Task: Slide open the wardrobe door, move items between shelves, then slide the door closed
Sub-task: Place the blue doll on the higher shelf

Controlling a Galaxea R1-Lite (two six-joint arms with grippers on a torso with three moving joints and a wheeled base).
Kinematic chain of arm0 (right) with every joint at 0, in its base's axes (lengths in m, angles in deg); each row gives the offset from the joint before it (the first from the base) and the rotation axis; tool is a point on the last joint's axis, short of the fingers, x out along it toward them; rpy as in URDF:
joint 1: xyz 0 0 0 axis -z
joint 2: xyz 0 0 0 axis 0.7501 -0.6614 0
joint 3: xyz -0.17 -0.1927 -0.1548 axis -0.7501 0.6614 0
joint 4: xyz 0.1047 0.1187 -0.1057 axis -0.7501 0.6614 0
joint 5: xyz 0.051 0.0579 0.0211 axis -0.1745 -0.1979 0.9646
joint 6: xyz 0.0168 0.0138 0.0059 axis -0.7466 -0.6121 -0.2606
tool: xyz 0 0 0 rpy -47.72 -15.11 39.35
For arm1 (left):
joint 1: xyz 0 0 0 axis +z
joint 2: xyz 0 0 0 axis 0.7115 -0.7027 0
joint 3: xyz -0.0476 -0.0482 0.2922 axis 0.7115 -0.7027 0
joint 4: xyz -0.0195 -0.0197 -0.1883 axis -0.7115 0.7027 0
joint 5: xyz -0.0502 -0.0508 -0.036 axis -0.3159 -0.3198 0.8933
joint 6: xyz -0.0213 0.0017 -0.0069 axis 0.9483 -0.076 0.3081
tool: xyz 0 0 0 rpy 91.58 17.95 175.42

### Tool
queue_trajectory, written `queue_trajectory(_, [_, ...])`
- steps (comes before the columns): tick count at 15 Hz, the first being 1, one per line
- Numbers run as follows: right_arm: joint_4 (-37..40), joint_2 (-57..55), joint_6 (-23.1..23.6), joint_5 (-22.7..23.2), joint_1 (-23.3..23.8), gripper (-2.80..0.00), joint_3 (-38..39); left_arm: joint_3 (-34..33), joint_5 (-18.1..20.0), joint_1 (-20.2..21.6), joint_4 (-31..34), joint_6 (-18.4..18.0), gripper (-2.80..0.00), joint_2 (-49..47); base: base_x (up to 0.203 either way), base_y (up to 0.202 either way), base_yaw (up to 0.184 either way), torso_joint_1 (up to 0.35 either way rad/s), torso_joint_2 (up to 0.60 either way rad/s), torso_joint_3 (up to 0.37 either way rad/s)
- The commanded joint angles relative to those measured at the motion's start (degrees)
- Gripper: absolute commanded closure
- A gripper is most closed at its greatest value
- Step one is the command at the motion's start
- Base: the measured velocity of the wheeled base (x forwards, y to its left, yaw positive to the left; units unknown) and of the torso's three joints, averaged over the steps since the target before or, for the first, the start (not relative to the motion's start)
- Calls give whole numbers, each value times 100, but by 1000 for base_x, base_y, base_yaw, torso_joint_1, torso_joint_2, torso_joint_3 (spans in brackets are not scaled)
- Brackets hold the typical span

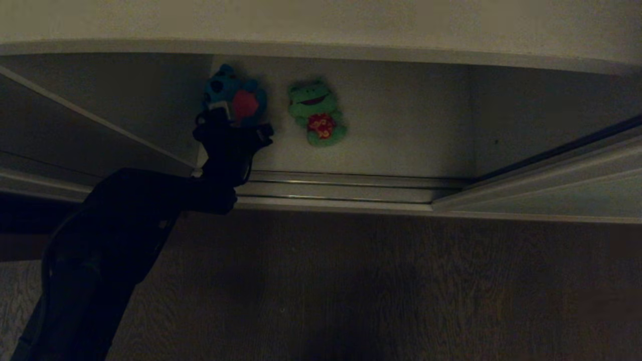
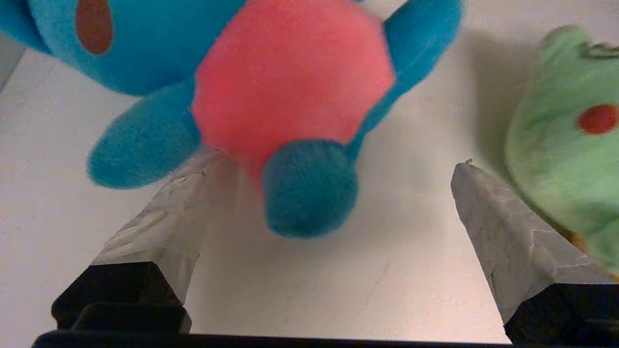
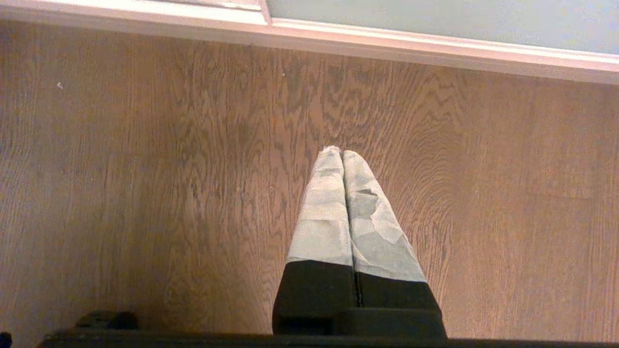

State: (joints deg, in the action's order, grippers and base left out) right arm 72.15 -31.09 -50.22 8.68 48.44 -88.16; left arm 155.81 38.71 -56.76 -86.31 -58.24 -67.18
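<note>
The blue plush toy point(image 1: 231, 93) point(image 2: 290, 82) with a pink-red belly lies on the white shelf point(image 1: 401, 125) point(image 2: 338, 290). The green frog point(image 1: 317, 113) point(image 2: 566, 159) lies just to its right. My left gripper point(image 1: 231, 114) point(image 2: 338, 162) reaches into the wardrobe and stands open, with the blue toy's lower end between its fingertips. One taped finger point(image 2: 169, 217) touches the toy's side; the other finger point(image 2: 503, 227) stands apart from it, close beside the frog. The pale sliding wardrobe door point(image 1: 551, 193) point(image 3: 435, 19) is slid to the right. My right gripper point(image 3: 342, 152) hangs shut over the floor.
The metal door track point(image 1: 341, 188) runs along the shelf's front edge. An upper shelf edge point(image 1: 321, 50) overhangs the toys. A white side wall point(image 1: 100, 115) closes the compartment on the left. Brown wooden floor point(image 1: 376, 281) point(image 3: 145, 169) lies in front.
</note>
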Motion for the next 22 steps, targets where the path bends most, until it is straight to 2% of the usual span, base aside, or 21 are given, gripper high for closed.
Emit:
queue_trajectory(1, [-9,18,-1,-2,-2,0,0,7,9,-2,-36,5,-280,-18,0,0,0,0,0,0])
queue_trajectory(3, [-10,20,-1,-2,-2,0,0,7,90,6,-44,5,-280,-8,0,0,0,0,0,0])
queue_trajectory(4, [-3,20,-1,-2,-2,0,0,7,90,7,-44,5,-63,-11,0,0,0,0,0,0])
queue_trajectory(5, [-2,20,-1,-2,-2,0,0,7,90,7,-52,-4,0,-28,0,0,0,0,0,0])
queue_trajectory(13, [-2,20,-1,-2,-2,0,0,7,84,7,-196,14,0,-95,0,0,0,0,0,0])
queue_trajectory(17, [-2,20,-1,-2,-2,0,0,-6,-6,-83,-472,11,0,-43,0,0,0,0,0,0])
queue_trajectory(22, [-2,12,-1,-2,-2,0,0,-19,-869,-193,-362,78,0,158,0,0,0,0,0,0])
